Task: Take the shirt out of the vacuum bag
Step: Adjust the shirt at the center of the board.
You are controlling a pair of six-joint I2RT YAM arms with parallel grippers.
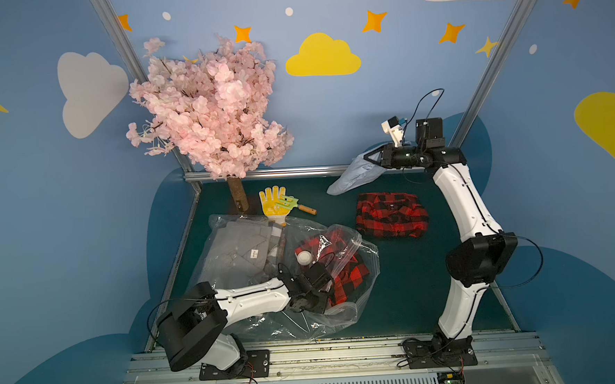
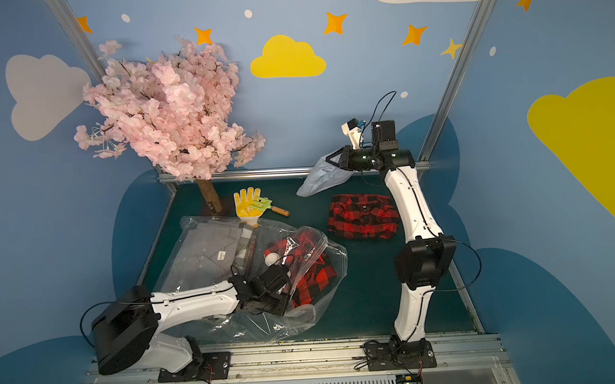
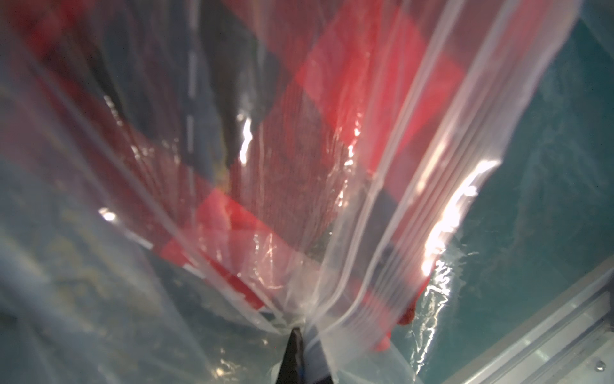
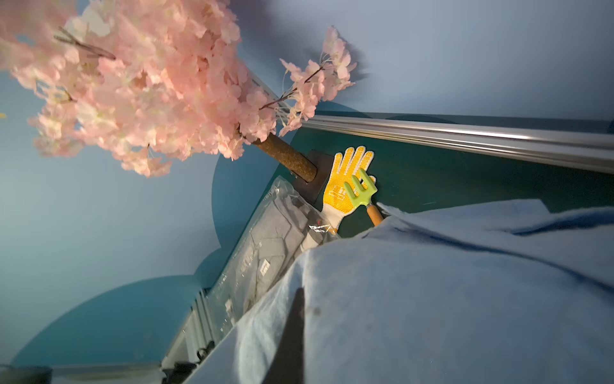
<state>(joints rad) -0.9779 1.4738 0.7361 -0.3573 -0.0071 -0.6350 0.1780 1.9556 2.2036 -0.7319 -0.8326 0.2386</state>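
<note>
Red-and-black checked shirt [image 1: 344, 270] lies in the clear crinkly vacuum bag [image 1: 298, 327] just far-right of the left gripper [image 3: 299, 335], jaws pinching plastic; right gripper [image 1: 368, 159], clamping pale-blue cloth [image 1: 348, 180], sits far off.

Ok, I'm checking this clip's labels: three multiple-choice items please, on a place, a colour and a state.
1. The rake lies: A on the glove; B on the plaid shirt; C under the tree.
2. The shirt in the right gripper is: A red; B light blue; C yellow.
3. The left gripper is: A open; B shut on the bag; C holding the glove.
Answers: A, its green head rests on the palm; B, pale blue cloth hangs there; B, its tips pinch clear plastic.
</note>
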